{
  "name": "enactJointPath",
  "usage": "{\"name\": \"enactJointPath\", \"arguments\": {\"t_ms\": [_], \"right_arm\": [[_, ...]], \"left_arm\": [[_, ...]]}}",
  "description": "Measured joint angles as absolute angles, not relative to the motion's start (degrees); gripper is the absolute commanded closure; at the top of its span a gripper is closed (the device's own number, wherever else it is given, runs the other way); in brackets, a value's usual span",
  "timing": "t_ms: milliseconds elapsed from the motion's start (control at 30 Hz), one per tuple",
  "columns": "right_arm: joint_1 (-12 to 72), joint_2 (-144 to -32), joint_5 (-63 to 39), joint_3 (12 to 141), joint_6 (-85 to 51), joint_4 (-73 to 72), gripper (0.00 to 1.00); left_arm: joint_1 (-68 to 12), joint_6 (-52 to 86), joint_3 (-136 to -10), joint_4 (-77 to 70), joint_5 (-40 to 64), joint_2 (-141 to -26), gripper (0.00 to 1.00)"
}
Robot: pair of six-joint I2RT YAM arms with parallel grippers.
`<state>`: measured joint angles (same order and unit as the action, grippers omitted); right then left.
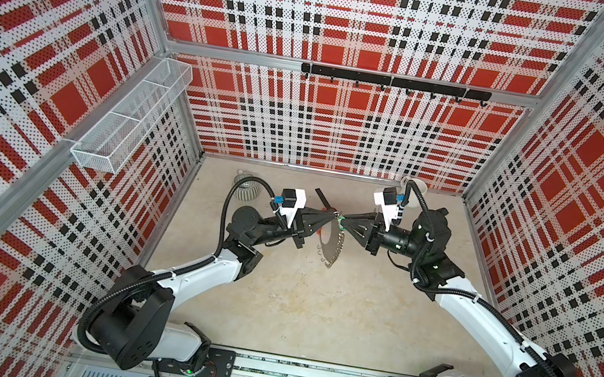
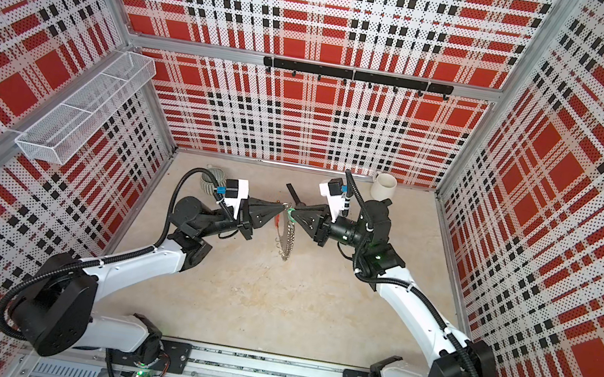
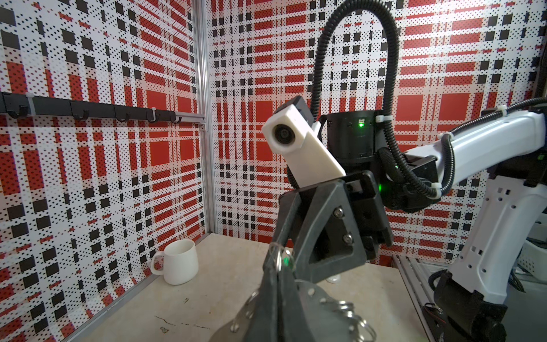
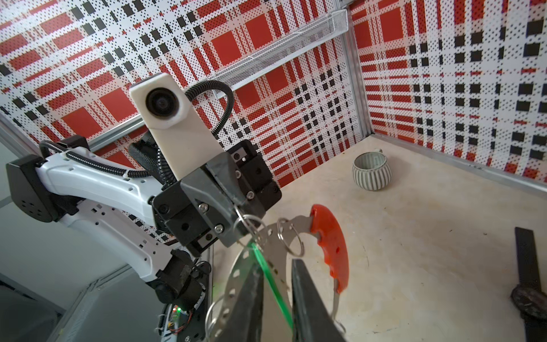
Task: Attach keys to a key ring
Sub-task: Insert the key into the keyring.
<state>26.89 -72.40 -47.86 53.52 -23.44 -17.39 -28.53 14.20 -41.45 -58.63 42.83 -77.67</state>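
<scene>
Red plaid perforated walls (image 1: 344,122); beige floor (image 1: 312,315); black hook rail (image 1: 393,81).

My key ring (image 1: 329,244): flat grey oval, red arc, silver rings fringing edge, hanging upright in mid-air. Green translucent key tag (image 4: 268,274) edge-on, reaching its upper rim.

**Key ring (image 1: 331,240) hanging at centre**

The left gripper (image 1: 332,216) is sitting just left of it, the right gripper (image 1: 345,218) just right. A watch (image 1: 321,197) is lying behind it, a cup (image 1: 246,190) sitting rear-left, a mug (image 2: 383,186) rear-right
</scene>
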Motion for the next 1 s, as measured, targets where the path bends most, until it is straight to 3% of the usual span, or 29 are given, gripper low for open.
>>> {"name": "enactJointPath", "arguments": {"t_ms": [167,1000], "right_arm": [[26.9,-72.4,-48.2,53.6,-22.8,-17.0,1.00],[27.4,-70.4,-41.7,55.8,-12.0,-4.1,1.00]], "left_arm": [[-28.4,14.6,-41.5,-58.7,42.4,-78.1,1.00],[-28.4,21.5,-39.8,-68.8,43.5,-81.5,1.00]]}}
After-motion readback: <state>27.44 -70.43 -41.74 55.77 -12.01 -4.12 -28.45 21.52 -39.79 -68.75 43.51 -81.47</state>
